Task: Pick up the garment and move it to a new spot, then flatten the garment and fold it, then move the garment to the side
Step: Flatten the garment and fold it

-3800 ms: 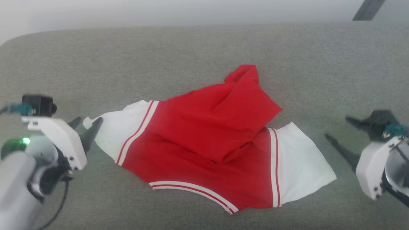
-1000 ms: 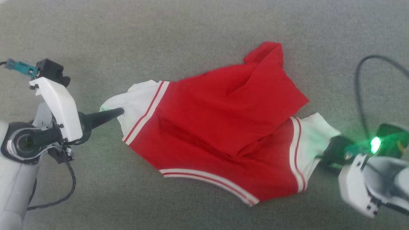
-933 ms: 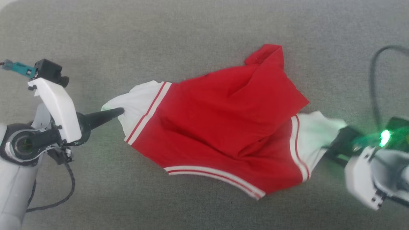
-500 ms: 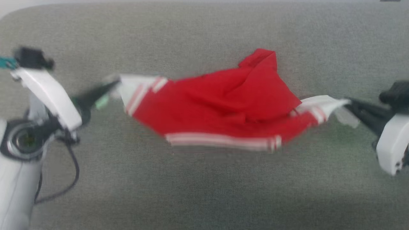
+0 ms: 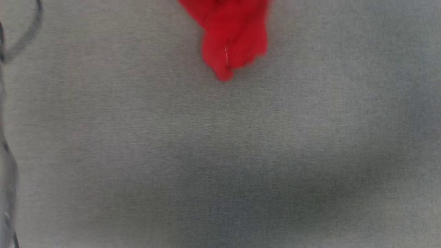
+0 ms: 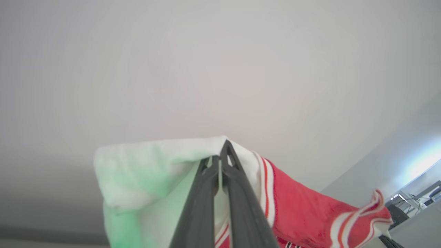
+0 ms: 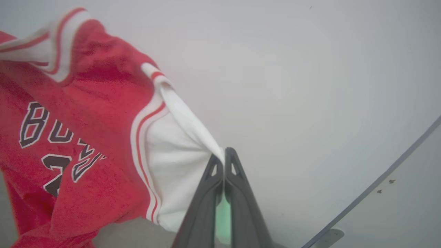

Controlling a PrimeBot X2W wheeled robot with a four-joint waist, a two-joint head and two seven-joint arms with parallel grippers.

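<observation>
Change since the earlier frames: the shirt (image 5: pixel 234 38), then lying crumpled on the grey cushion (image 5: pixel 220 155) with a gripper at each sleeve, is now lifted off it; the head camera has shifted too. Item 1, cushion: broad, grey, woven. Item 2, shirt: red with white sleeves, hanging in the air between the two arms, its red lower end dangling at the top of the head view (black chest lettering shows from the right wrist). Item 3, left gripper (image 6: pixel 220 153): fingers closed, pinching the edge of a white sleeve (image 6: pixel 155 165). Item 4, right gripper (image 7: pixel 223 155): likewise clamped on the other sleeve (image 7: pixel 175 155). Item 5, cable (image 5: pixel 8 162): dark, blurred, at the left edge. Hazards, as judged: such thin pinches on the hems may slip if the cloth swings, and the sagging middle may land bunched, its tail folding under at set-down.
</observation>
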